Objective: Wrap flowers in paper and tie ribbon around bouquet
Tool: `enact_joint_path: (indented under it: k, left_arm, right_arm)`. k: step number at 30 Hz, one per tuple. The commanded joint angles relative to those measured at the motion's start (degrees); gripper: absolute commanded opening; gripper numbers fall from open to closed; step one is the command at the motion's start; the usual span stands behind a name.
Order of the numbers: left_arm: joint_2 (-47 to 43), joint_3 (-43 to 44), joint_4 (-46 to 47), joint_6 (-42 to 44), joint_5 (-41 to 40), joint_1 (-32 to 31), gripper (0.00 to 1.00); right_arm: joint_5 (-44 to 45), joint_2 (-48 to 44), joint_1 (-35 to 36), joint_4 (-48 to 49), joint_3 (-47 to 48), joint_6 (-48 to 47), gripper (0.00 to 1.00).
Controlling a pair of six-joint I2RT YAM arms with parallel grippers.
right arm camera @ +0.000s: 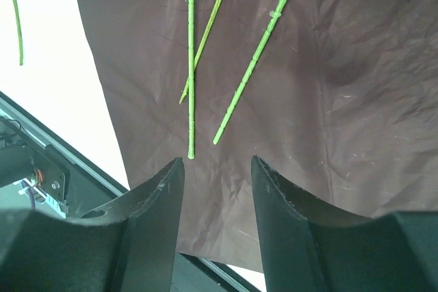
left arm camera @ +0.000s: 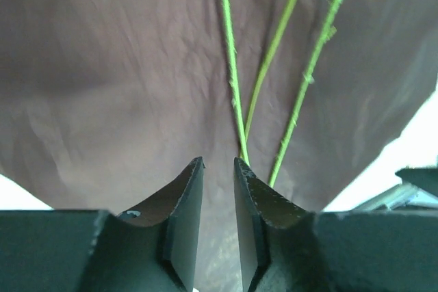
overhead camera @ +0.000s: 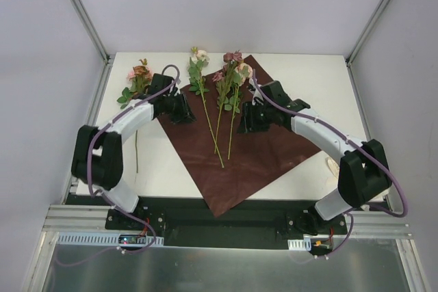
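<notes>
The dark red paper (overhead camera: 236, 158) lies flat like a diamond in the middle of the table. Three flowers (overhead camera: 217, 83) rest on it, blooms at the far corner and green stems (overhead camera: 219, 143) converging toward the near side. One more flower (overhead camera: 137, 80) lies off the paper at the left, on the table. My left gripper (overhead camera: 182, 110) hovers over the paper's left edge, jaws a narrow gap apart with nothing between them (left arm camera: 219, 163); the stems (left arm camera: 234, 80) lie ahead of it. My right gripper (overhead camera: 250, 120) is open and empty (right arm camera: 217, 162) over the paper (right arm camera: 356, 100), just right of the stems. A bit of cream ribbon (overhead camera: 332, 165) shows beside the right arm.
White walls and metal posts close in the table at the back and sides. The near edge drops to a black rail with electronics (right arm camera: 41, 176). The loose flower's stem (overhead camera: 136, 150) runs along the table beside the left arm.
</notes>
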Motion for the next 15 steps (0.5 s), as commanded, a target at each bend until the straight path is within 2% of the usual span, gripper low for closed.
enact_joint_path:
  k: [1,2,3,4,5,8,15]
  left_arm:
    - [7.44,7.36,0.67,0.22,-7.77,-0.42,0.20]
    - [8.85,8.59,0.67,0.30,-8.93,-0.42,0.18]
    - [11.47,10.95,0.67,0.30,-9.81,-0.51,0.14]
    - [12.80,12.11,0.58,0.04,-10.08,-0.51,0.13]
    - [14.21,13.42,0.67,-0.14,-10.69,-0.60,0.11]
    - [19.31,18.26,0.50,-0.31,-12.62,-1.12,0.06]
    - [30.82,29.41,-0.12,-1.19,-13.78,-1.91,0.01]
  right_arm:
    - [0.30,0.93,-1.26,4.79,-1.24,1.90,0.44]
    - [0.05,1.64,-2.06,5.50,-1.59,2.26,0.41]
    - [-0.65,4.25,-2.85,6.21,-1.33,2.17,0.17]
    - [-0.83,5.85,-4.51,5.78,-0.64,1.04,0.05]
    - [0.38,7.34,-5.22,5.16,0.50,0.25,0.01]
    - [8.27,13.93,-6.19,-0.80,6.65,-3.18,0.01]
    - [9.89,20.53,-6.28,-2.31,10.53,-2.14,0.01]
